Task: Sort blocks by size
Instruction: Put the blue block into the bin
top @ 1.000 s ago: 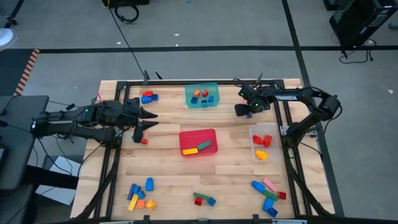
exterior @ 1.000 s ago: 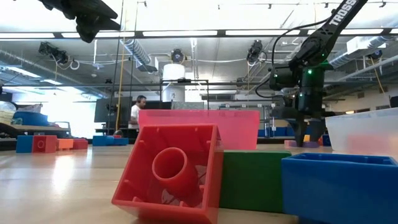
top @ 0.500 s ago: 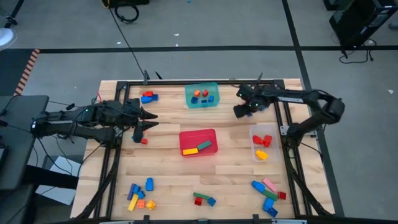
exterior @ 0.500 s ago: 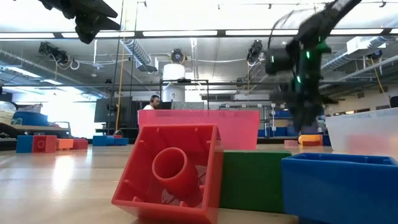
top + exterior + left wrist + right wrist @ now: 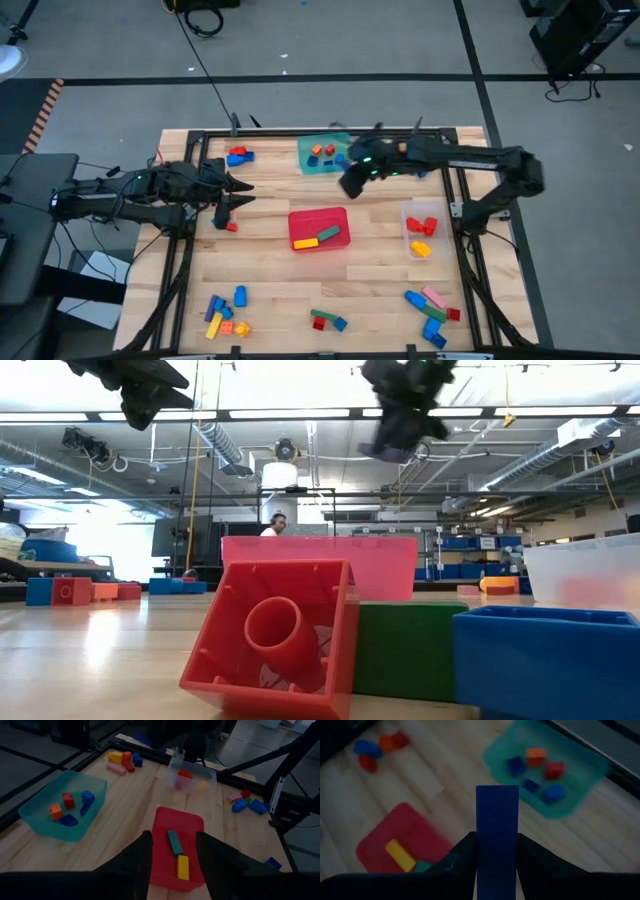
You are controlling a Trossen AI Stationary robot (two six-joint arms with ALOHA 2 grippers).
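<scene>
From the high view I read the job as partly done. At the left of the frame my left gripper (image 5: 232,200) hangs over the table edge with its fingers a little apart and nothing between them; two small blocks (image 5: 237,155) lie loose above it and a red one (image 5: 231,227) just below. In the lower left a loose cluster (image 5: 224,313) waits unsorted. Up in the middle the teal tub (image 5: 345,142) already holds several small pieces, and the red tub (image 5: 300,219) at centre holds a yellow bar and a green one. Just right of the teal tub my right gripper (image 5: 352,180) is clamped on a long blue bar (image 5: 497,832), carried above the wood between the two tubs; it looks bound for the red tub, though the blur makes that uncertain. Further right the clear tub (image 5: 409,212) holds a few red and yellow pieces. Along the bottom edge, a middle group (image 5: 327,320) and a lower-right pile (image 5: 431,310) remain. The bare wood around the red tub gives me room; the frame rails hem in both sides.
</scene>
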